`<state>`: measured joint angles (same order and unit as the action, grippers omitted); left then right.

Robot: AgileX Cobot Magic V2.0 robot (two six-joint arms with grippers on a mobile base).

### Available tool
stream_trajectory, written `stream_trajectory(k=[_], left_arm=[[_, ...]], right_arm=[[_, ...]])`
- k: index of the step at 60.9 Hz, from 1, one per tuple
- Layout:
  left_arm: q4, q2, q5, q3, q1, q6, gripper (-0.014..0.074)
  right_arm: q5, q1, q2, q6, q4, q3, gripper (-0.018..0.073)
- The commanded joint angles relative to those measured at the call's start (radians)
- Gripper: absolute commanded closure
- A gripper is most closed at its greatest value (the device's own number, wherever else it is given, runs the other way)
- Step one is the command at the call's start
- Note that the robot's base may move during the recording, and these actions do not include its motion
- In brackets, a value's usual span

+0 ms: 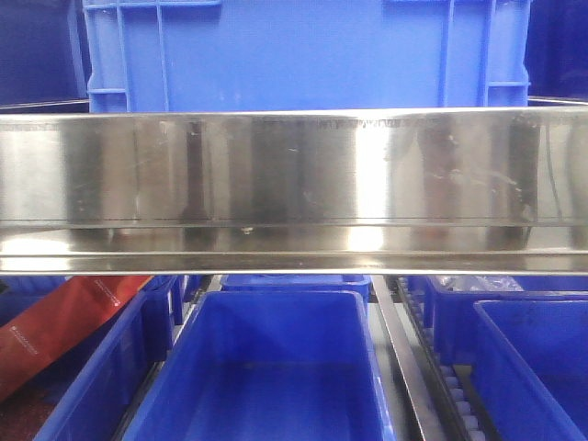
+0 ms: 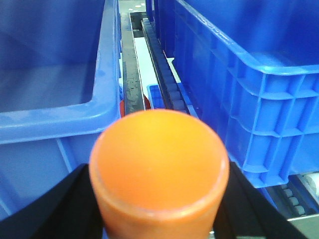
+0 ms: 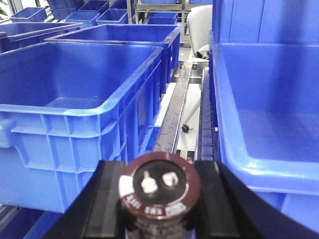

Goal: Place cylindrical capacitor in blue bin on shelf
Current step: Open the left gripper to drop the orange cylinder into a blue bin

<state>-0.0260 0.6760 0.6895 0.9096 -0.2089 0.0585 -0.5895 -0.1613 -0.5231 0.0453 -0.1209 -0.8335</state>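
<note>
The cylindrical capacitor (image 3: 159, 186), dark brown with two silvery terminals on its top face, stands upright between the black fingers (image 3: 107, 199) of my right gripper (image 3: 159, 201), which is shut on it. It hangs over the gap between a blue bin (image 3: 75, 107) on the left and another blue bin (image 3: 259, 167) on the right. My left gripper (image 2: 158, 211) is shut on an orange cylinder (image 2: 158, 164) that fills its jaws. The shelf (image 1: 294, 184) shows as a broad shiny steel rail in the front view, where neither gripper appears.
A roller track (image 2: 169, 84) runs between two blue bins (image 2: 55, 119) (image 2: 259, 74) ahead of the left gripper. Under the rail sit an open blue bin (image 1: 276, 367) and a bin with a red packet (image 1: 55, 322). A large blue crate (image 1: 303, 55) stands above.
</note>
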Motion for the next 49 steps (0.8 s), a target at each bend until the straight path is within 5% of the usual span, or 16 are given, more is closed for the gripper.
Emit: stream_trajectory(k=[1,12,31,49], left_arm=[[-0.005,-0.001,-0.044,0.002,-0.006,0.001,0.0707],[-0.002,0.093,-0.047,0.097,-0.027,0.046,0.0707],[0.032,0.465,-0.038,0.53,-0.295,0.05,0.0707],[0.026,0.854,-0.008,0.889,-0.395,0.05,0.0707]], right_arm=[[0.022,-0.001,0.006,-0.002,0.003,-0.002,0.0708],[0.022,-0.001,0.006,-0.002,0.003,-0.002,0.0708],[0.021,-0.001,0.006,-0.002,-0.003,-0.002,0.0708],[0.021,-0.001,0.006,-0.002,-0.006,-0.002,0.0708]])
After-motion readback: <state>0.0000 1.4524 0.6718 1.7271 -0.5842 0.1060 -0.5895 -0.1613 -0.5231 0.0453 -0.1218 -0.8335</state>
